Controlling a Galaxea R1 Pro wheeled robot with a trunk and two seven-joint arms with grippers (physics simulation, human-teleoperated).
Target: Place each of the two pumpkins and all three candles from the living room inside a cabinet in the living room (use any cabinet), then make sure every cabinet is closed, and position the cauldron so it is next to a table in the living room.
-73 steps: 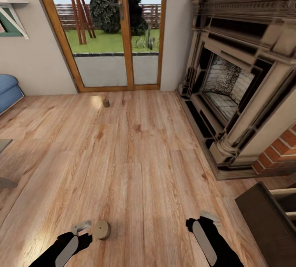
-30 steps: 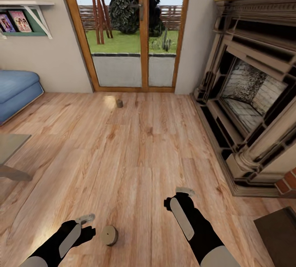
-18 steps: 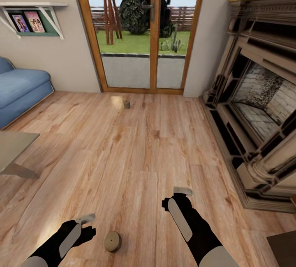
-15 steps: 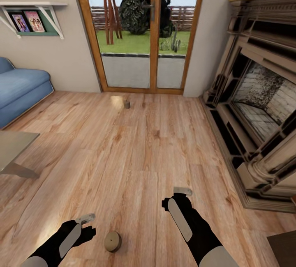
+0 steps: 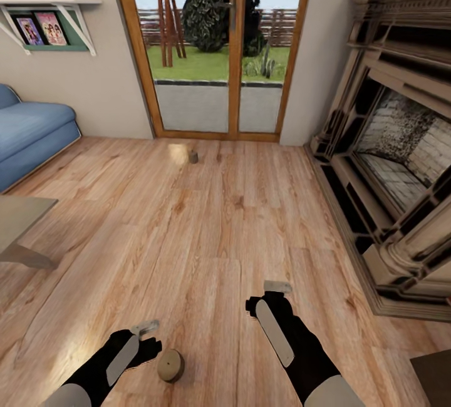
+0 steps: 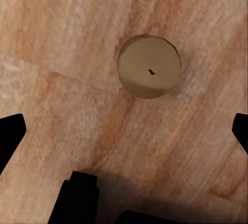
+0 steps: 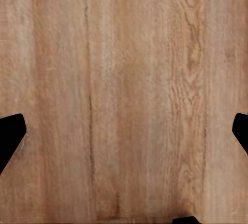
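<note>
A stubby beige candle stands upright on the wood floor just right of my left gripper. In the left wrist view the candle has a flat round top with a tiny wick. It lies ahead of the left gripper, whose fingers are spread wide and open. A second candle stands far off by the glass door. My right gripper hovers open over bare floor. A dark-brown corner of the cabinet shows at the lower right. The pumpkins and the cauldron are out of view.
An ornate grey fireplace surround runs along the right side. A blue sofa and a grey table corner sit at the left. The wood-framed glass door closes the far wall, with a wall shelf to its left.
My left gripper has slid right and forward, closer to the near candle. The head view had swung left earlier. The right arm holds about the same pose.
</note>
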